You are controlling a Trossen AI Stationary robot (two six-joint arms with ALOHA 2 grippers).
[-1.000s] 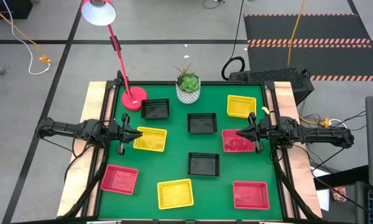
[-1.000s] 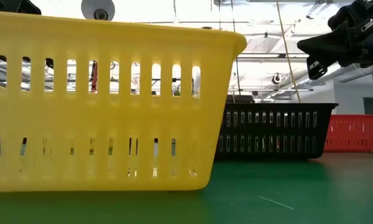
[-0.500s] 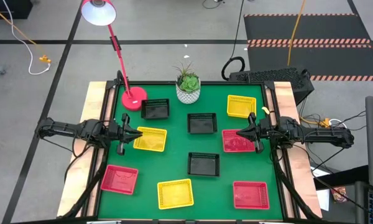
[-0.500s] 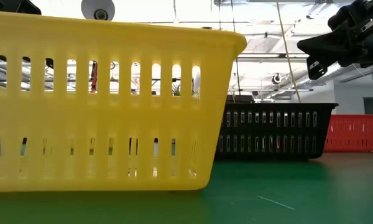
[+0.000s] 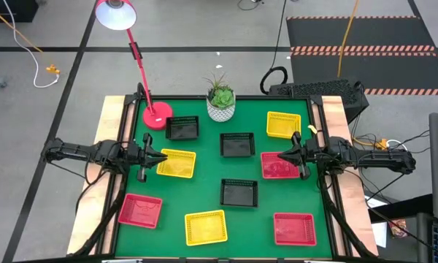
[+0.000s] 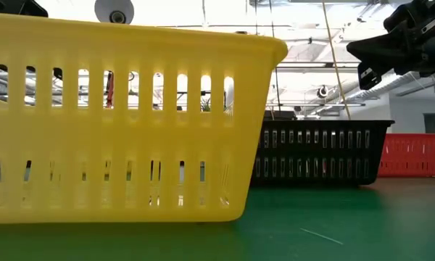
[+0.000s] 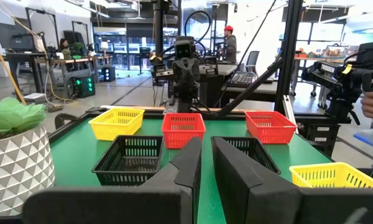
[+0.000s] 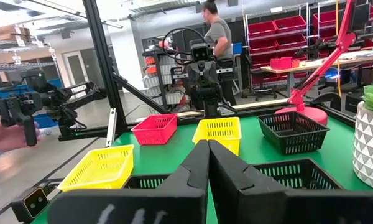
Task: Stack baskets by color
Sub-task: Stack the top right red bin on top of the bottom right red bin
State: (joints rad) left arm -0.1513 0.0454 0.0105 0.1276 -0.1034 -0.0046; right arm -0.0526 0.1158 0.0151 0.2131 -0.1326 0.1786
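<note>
Looking down on the tabletop point(image 5: 142, 219), I count nine baskets, all single and apart — none stacked. One yellow basket point(image 5: 177, 163) lies just beside the left gripper point(image 5: 163, 157); its jaws stand narrowly apart, empty. A red basket point(image 5: 277, 165) sits under the right gripper point(image 5: 281, 155), jaws together, empty. Risks as I judge them: descending with jaws this narrow would push a rim instead of straddling it — and a sweep toward the black baskets point(image 5: 237, 145) could knock the plant pot point(image 5: 220, 107).
</note>
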